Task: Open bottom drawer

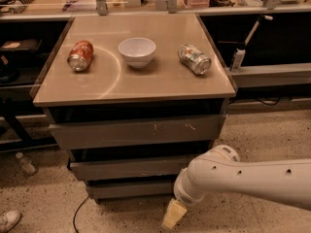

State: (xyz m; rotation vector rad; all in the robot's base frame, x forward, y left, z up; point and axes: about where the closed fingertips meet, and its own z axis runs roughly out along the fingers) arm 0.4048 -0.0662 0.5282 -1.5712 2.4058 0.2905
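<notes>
At the bottom of the frame, right of centre, you see the pale yellowish gripper (174, 214) pointing down toward the speckled floor (121, 217). It hangs from the thick white arm (243, 178) that enters from the lower right. You cannot tell whether it is spread or closed, and it holds nothing you can see.

Just up and left of it is the slim plain grey bottom drawer (131, 188), the narrowest of the three. It is near the gripper, but you cannot tell if they touch. The drawer looks closed.

Directly above it is the mid-width plain grey drawer front (129, 168), and above that the widest grey drawer front with pale scratch marks (138, 131).

At the lower left edge a white shoe (7, 221) shows, with a clear plastic bottle (25, 163) lying on the floor above it.

Further up, the tan tabletop (112, 84) carries three things in a row, well apart. A red drink can (80, 55) lies on its side at the left, a white round bowl (137, 51) stands in the middle, and a silver can (194, 58) lies at the right.
</notes>
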